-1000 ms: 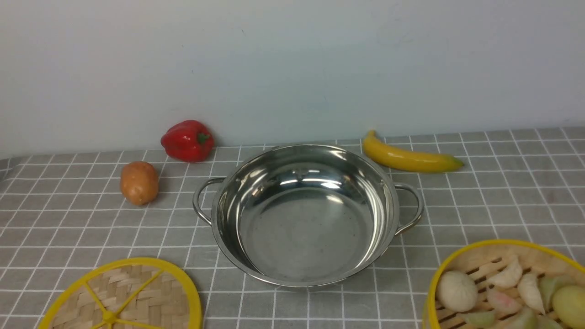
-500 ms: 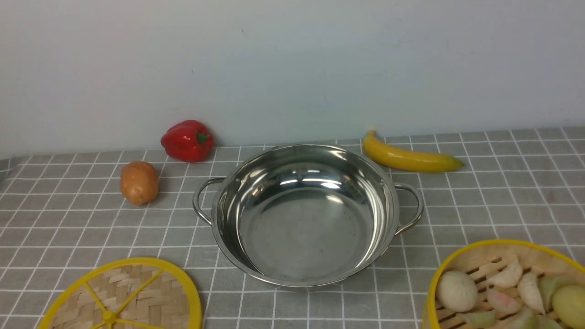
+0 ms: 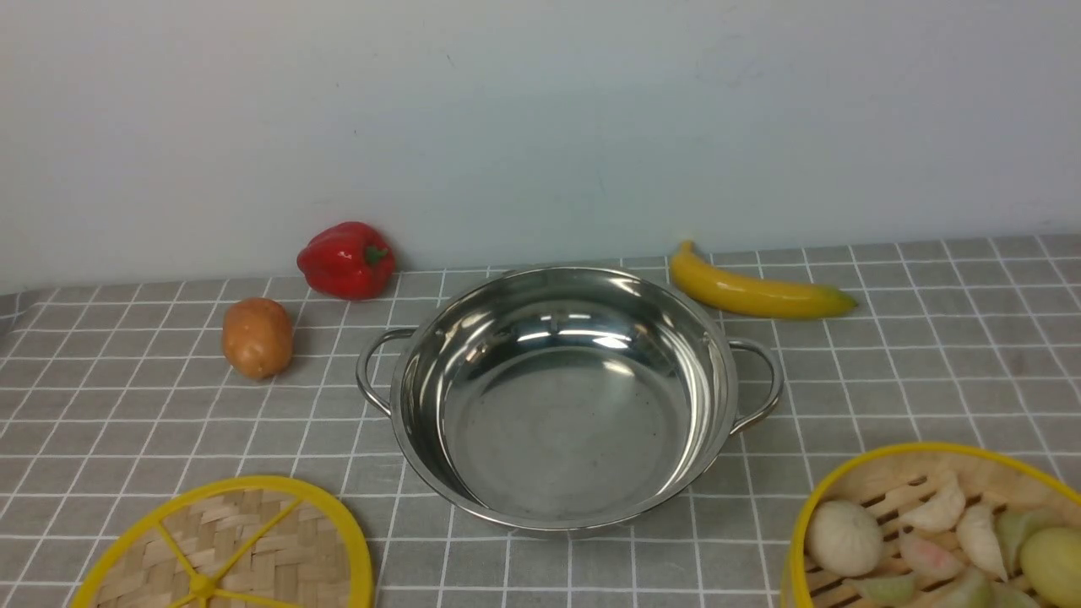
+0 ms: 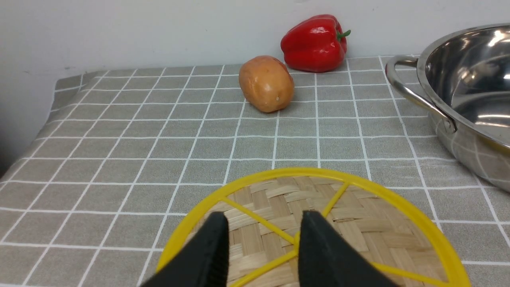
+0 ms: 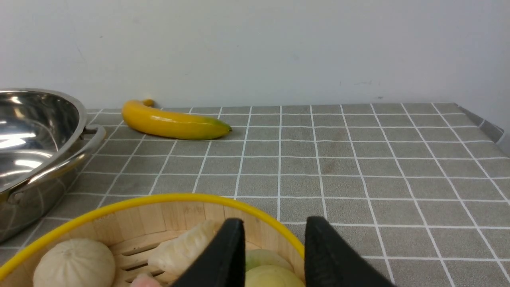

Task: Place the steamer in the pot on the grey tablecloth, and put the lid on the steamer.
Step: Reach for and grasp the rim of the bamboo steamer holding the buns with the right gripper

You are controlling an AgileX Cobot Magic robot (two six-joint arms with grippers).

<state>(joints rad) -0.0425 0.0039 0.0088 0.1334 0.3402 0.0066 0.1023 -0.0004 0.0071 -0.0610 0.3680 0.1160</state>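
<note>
The empty steel pot [image 3: 557,422] stands mid-table on the grey tablecloth [image 3: 127,422]. The flat woven lid [image 3: 245,549] lies at the front left. The steamer [image 3: 878,481], with pale buns and dumplings inside, sits at the front right. Neither gripper shows in the front view. In the left wrist view my left gripper [image 4: 263,215] is open and empty above the lid [image 4: 358,223], near its centre. In the right wrist view my right gripper [image 5: 275,220] is open, its fingers either side of the steamer's [image 5: 159,217] yellow rim.
A red pepper [image 3: 346,259] and a potato [image 3: 257,337] lie behind and left of the pot. A banana [image 3: 756,291] lies behind it to the right. A pale wall closes the back. The cloth's edge drops off at the far left [image 4: 51,99] and the far right [image 5: 478,119].
</note>
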